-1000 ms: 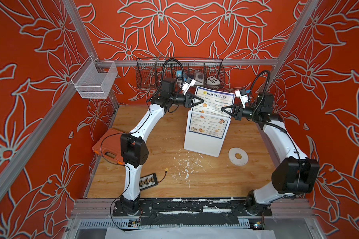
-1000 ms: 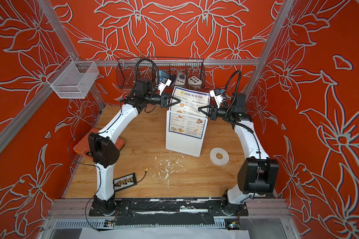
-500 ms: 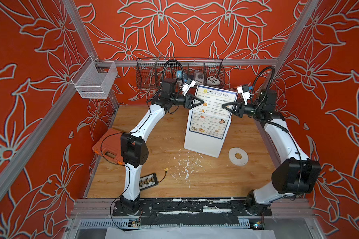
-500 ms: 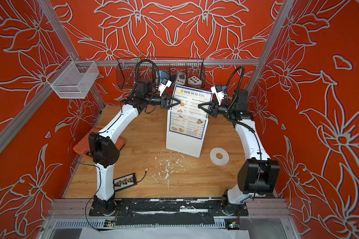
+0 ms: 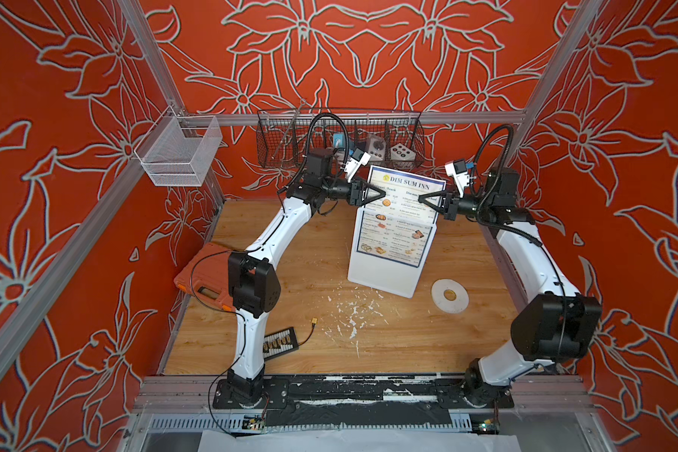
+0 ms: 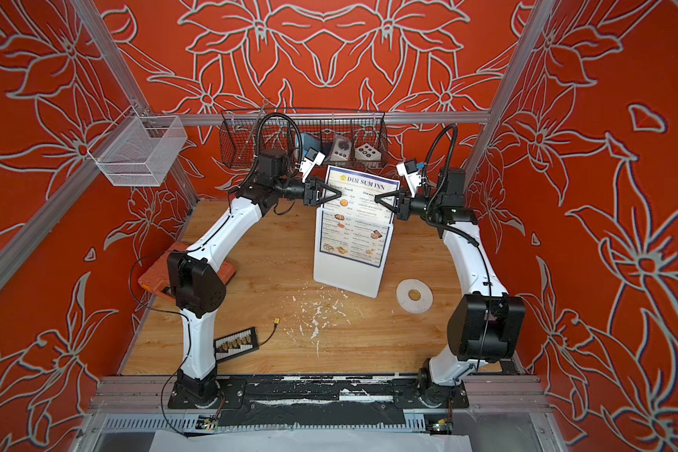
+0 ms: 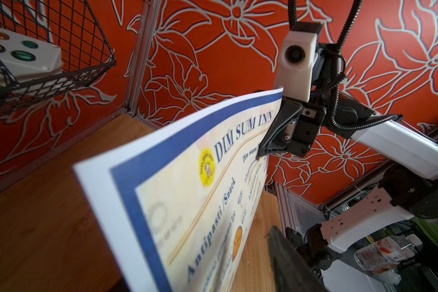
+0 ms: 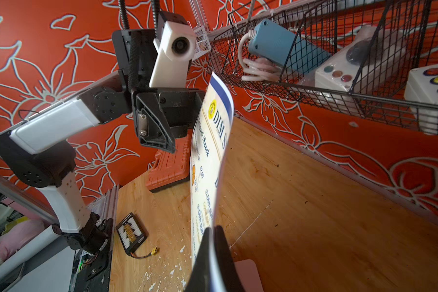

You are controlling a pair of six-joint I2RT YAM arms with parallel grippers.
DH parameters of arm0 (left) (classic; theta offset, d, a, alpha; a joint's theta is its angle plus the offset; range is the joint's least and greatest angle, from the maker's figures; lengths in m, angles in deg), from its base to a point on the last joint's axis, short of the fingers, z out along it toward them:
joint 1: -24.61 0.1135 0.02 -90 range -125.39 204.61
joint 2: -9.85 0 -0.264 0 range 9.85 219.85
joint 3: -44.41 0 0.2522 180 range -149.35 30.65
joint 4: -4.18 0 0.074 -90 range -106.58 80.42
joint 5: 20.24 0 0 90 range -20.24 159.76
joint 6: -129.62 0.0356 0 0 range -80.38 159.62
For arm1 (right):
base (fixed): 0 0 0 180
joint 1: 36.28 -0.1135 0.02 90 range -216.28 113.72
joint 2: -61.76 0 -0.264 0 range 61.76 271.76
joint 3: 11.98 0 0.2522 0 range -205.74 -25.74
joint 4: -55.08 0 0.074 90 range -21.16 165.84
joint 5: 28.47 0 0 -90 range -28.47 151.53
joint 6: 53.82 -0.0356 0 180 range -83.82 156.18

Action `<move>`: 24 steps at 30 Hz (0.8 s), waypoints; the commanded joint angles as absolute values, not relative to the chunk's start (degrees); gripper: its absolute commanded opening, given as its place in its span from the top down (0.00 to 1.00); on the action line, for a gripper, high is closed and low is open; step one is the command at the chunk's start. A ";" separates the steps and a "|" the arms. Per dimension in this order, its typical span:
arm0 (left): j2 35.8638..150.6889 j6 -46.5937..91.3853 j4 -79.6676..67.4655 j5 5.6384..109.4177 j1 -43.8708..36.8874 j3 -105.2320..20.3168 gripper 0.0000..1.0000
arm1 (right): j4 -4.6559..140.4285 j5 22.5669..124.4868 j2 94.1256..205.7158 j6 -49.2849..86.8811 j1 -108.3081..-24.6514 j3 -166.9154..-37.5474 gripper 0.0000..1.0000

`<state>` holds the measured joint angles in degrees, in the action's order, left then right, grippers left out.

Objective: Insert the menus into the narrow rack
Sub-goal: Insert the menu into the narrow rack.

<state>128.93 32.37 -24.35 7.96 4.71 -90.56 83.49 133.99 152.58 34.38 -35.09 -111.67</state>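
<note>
Right wrist: menu (image 8: 205, 156) inside right claw (image 8: 213, 229)

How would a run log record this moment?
menu partly in rack | right gripper shut on menu | left gripper open

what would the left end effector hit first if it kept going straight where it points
Most likely the menu: its side edge lies right at the left end effector. Beyond it is the right end effector; depth is unclear.
</note>
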 commanded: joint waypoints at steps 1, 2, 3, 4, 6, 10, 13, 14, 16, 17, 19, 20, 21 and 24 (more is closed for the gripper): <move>125.64 33.68 -24.52 6.32 4.32 -89.68 0.42 | 86.32 133.73 150.55 38.63 -35.45 -110.77 0.99; 125.55 33.60 -24.48 6.20 4.31 -89.66 0.42 | 86.90 133.98 150.13 39.34 -35.43 -110.65 0.99; 125.43 33.55 -24.44 6.20 4.35 -89.56 0.42 | 87.12 134.11 149.87 39.61 -35.44 -110.43 0.98; 125.33 33.63 -24.64 6.24 4.35 -89.50 0.42 | 87.02 134.49 149.74 39.25 -35.44 -110.17 0.98; 124.66 33.90 -24.67 6.37 4.31 -88.52 0.42 | 87.07 136.02 149.36 38.73 -35.68 -109.61 0.97; 124.05 34.34 -24.86 6.63 4.36 -87.33 0.41 | 85.05 135.38 147.86 38.63 -36.09 -107.31 0.93; 124.08 33.75 -24.49 6.72 4.35 -87.44 0.41 | 83.53 133.59 148.15 36.00 -36.07 -109.28 0.84; 124.11 33.66 -24.44 6.65 4.33 -87.40 0.41 | 82.82 133.28 148.45 34.96 -36.04 -110.25 0.81; 124.11 33.64 -24.44 6.54 4.31 -87.34 0.41 | 80.75 132.74 148.73 32.60 -36.10 -111.48 0.79; 124.02 33.64 -24.39 6.48 4.35 -87.18 0.41 | 79.36 132.72 148.80 31.54 -36.04 -111.76 0.80; 123.69 33.72 -24.35 6.47 4.31 -86.66 0.41 | 77.46 132.48 148.97 30.12 -36.06 -111.71 0.80; 123.46 33.79 -24.34 6.45 4.33 -86.50 0.41 | 77.32 132.46 149.24 29.87 -36.09 -111.81 0.81; 123.28 33.89 -24.35 6.44 4.31 -86.31 0.41 | 77.38 132.46 149.47 29.89 -36.04 -111.83 0.83; 122.99 33.86 -24.28 6.43 4.30 -86.25 0.41 | 79.12 132.78 149.97 31.00 -36.11 -111.47 0.91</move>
<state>126.20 32.83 -24.57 7.69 4.64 -86.50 79.89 132.84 149.44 31.10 -35.70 -110.40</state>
